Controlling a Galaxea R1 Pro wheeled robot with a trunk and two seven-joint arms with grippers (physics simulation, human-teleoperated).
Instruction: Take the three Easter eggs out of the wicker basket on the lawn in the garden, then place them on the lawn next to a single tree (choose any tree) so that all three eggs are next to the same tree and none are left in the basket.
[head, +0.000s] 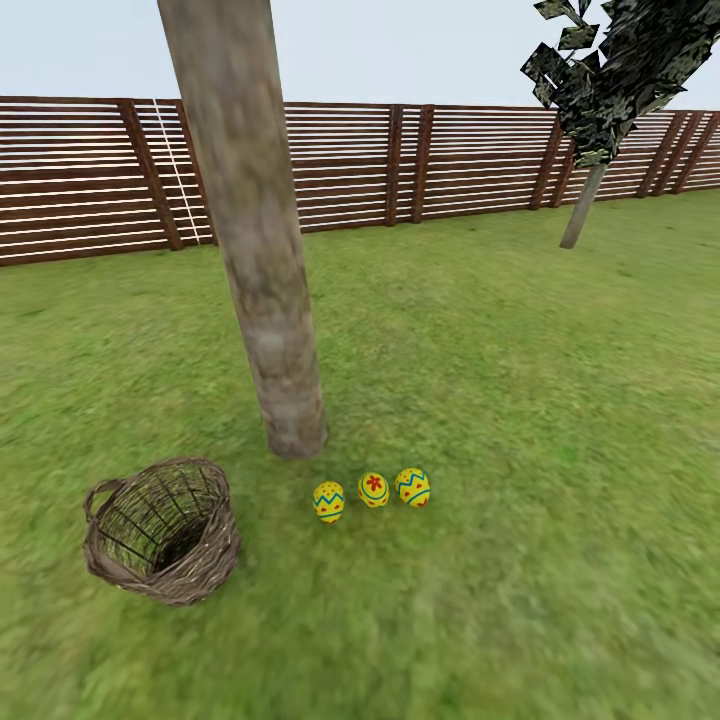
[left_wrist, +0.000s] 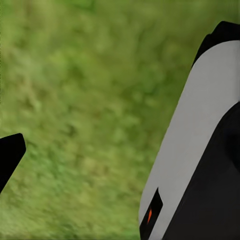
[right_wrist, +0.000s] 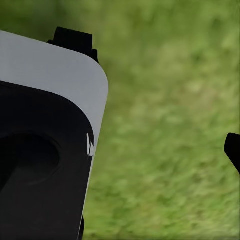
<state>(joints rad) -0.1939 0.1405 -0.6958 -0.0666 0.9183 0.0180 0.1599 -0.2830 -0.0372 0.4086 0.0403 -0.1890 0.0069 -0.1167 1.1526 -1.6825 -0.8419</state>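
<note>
Item: three eggs (head: 372, 491) in a row on the lawn (head: 560, 400), just beside the tree (head: 270, 330). Basket (head: 163, 530) near them, looking empty.

Risk, my judgement: rolling my base forward could knock an egg away from the trunk.

Views: head camera carries eggs, basket, fence (head: 400, 165). Wrist cameras carry grass, arm casing and a dark tip each; I cannot tell either tool's state or place things relative to it.
</note>
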